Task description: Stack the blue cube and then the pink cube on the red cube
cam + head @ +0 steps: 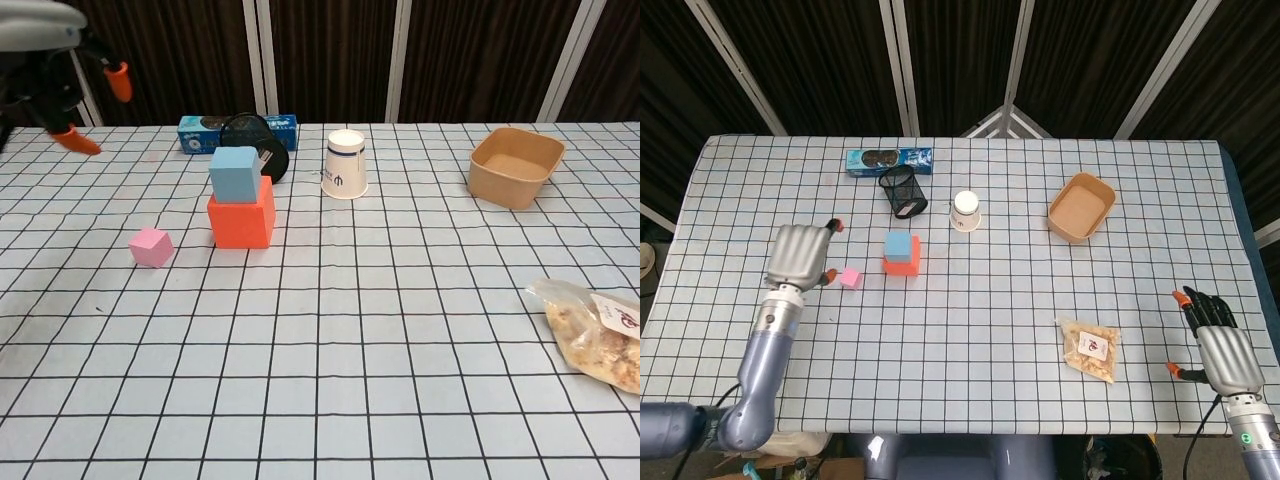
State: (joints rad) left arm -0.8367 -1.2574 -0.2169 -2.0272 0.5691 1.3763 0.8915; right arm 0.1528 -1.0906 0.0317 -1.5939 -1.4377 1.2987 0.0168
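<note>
A checked surface point(970, 330) is filling the head view from above. Near its centre, toward 10 o'clock, the blue cube point(899, 245) is sitting on top of the red cube point(903, 262), offset to the red cube's left rear part. The pink cube point(850, 278) is lying on the surface just to the stack's 9 o'clock, apart from it. The left robot hand point(800, 257) is hovering just beside the pink cube at its 9 o'clock, fingers spread and holding nothing. The right robot hand point(1218, 340) is at the surface's 4 o'clock corner, fingers apart, also holding nothing. A black mesh cup point(902, 190), a paper cup point(965, 210), a tan bowl point(1080, 207), a snack bag point(1089, 348) and a blue packet point(888, 158) are also lying about.
</note>
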